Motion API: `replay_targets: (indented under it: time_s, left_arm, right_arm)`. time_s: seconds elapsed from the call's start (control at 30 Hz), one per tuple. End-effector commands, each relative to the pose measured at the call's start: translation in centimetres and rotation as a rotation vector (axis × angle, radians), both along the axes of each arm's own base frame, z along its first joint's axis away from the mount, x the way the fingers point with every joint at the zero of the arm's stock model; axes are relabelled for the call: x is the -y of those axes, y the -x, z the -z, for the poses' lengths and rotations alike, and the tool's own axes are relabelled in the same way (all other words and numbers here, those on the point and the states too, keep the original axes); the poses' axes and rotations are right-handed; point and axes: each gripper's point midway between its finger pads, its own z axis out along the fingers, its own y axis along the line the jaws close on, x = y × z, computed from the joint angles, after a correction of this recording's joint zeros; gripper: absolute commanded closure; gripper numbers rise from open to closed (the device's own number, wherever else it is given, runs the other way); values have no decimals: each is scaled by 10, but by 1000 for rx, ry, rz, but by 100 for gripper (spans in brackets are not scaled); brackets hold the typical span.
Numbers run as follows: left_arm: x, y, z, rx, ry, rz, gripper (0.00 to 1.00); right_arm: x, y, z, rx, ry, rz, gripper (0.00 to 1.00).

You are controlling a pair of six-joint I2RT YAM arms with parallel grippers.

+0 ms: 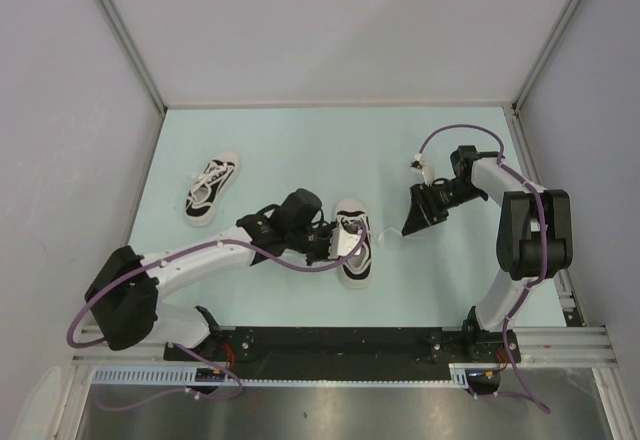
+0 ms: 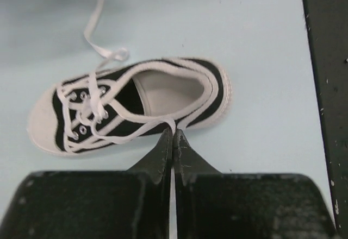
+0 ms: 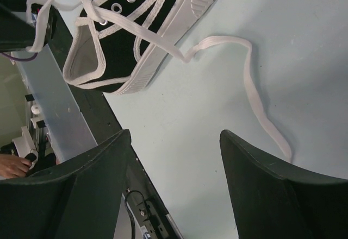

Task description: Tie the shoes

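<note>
At left gripper (image 2: 173, 137) tips: lace (image 2: 161, 124) of shoe (image 2: 168, 89)

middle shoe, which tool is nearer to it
Left. The left tool is shut on a lace right at the side of the middle shoe. The right tool hangs open off to that shoe's right, apart from it, above a loose lace end.

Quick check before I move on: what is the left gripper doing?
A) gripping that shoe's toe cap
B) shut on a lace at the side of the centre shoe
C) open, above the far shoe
B: in the left wrist view the left gripper has its fingers pressed together on the white lace at the side of the shoe.
</note>
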Motion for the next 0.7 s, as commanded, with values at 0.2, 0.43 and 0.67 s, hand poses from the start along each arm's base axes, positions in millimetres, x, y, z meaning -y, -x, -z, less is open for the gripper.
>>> replay_targets:
  time_s: [0.2,0.43,0.67]
  left_arm:
    - [31,-6,-17,19,146,51,97]
    - [45,-19,-13,8,99,74,94]
    - [5,-9,-11,115,-38,155,68]
  right_arm:
    - [-8,-9,-5,33,-48,-10,28]
    - [-9,-7,-6,32,-48,-15,28]
    - [-6,-2,-8,32,-39,-28,28]
